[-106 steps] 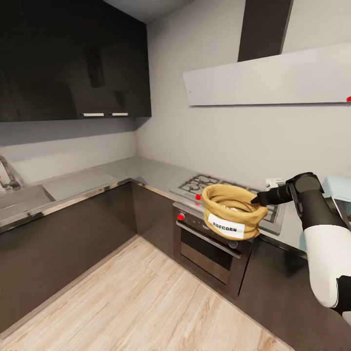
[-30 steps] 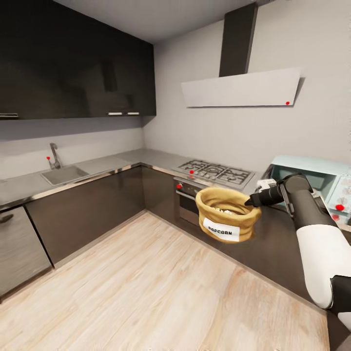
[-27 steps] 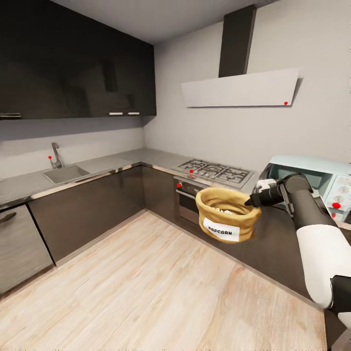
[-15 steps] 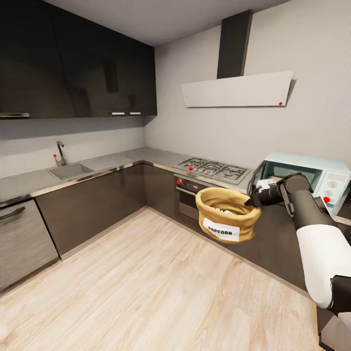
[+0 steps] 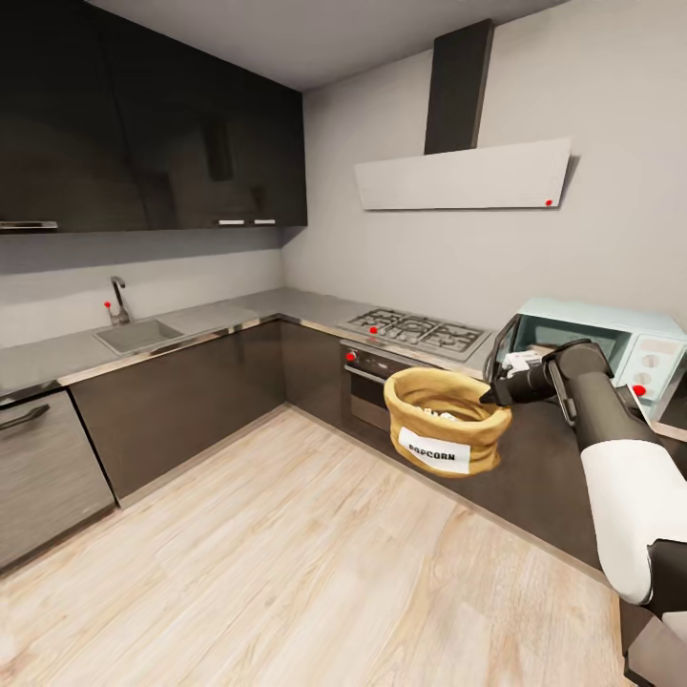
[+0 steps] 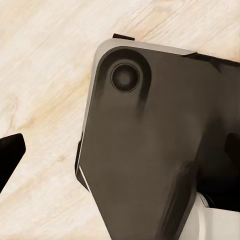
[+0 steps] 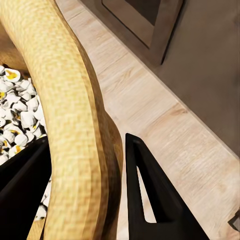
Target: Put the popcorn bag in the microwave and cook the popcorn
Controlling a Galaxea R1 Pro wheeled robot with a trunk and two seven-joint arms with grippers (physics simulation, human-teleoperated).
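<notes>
The popcorn bag, a tan burlap sack with a white POPCORN label, hangs in the air in front of the dark cabinets. My right gripper is shut on its rolled rim. In the right wrist view the rim sits between two black fingers, with white popcorn kernels inside. The mint-blue microwave stands on the countertop behind my right arm, and its dark-framed door looks swung open. One black fingertip of the left gripper shows over the wood floor.
A gas hob and the built-in oven lie left of the bag. A sink with a tap is at far left, with a dishwasher front below. Open plank floor spreads ahead. My own dark base is below the left wrist.
The camera has backed away from the hob, bringing the microwave and sink into view. The bag stays hanging from my right gripper in the same hold.
</notes>
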